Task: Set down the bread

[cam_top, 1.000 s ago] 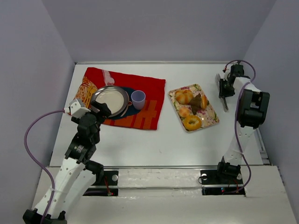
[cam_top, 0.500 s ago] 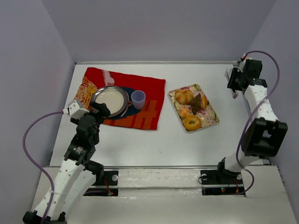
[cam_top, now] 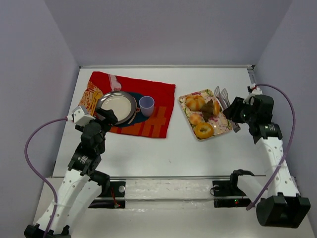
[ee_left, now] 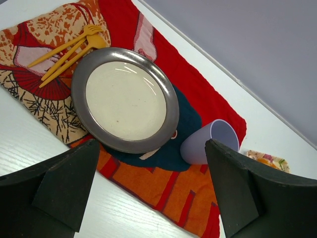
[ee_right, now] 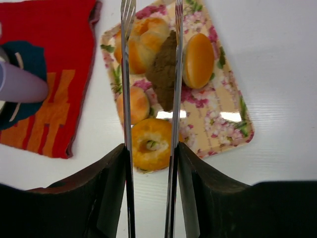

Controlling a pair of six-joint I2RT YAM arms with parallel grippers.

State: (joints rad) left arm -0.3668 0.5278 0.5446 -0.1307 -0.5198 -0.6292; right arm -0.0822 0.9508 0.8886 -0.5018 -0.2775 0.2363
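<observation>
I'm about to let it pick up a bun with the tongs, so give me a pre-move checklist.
1. Right gripper shut on tongs: ok.
2. Tongs spread open: ok.
3. Tongs aimed over floral tray: ok.
4. Tong tips' height above bread: cannot tell.
5. Metal plate empty: ok.
6. Left gripper open, empty: ok.

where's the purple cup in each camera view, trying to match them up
Top external: the purple cup stands left of centre on the red cloth, just right of the metal plate.
Left wrist: right of centre, lower right of the plate.
Right wrist: only partly in view at the left edge.
Shared landmark: the red cloth under it shows in all three views.
</observation>
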